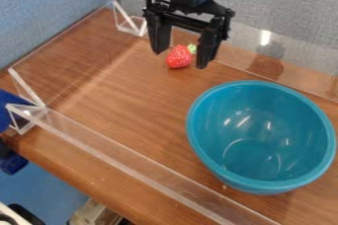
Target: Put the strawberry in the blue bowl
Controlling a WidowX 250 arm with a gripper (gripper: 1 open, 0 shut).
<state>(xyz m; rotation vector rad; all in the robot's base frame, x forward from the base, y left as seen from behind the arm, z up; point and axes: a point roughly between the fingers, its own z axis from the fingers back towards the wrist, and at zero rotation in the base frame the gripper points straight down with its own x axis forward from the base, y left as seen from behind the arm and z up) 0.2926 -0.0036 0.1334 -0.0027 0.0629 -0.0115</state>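
A small red strawberry [179,57] with a green cap lies on the wooden table [119,91], toward the back. My black gripper [181,54] points straight down over it, open, with one finger [157,37] to the strawberry's left and the other finger [207,51] to its right. Whether the fingers touch the berry I cannot tell. The large teal-blue bowl [259,135] stands at the front right, a good way from the gripper, with nothing inside.
Low clear plastic walls [106,150] run along the table's left and front sides and along the back. A clear bracket [126,18] stands at the back corner, another [24,113] at the left. A blue screen rises at the left.
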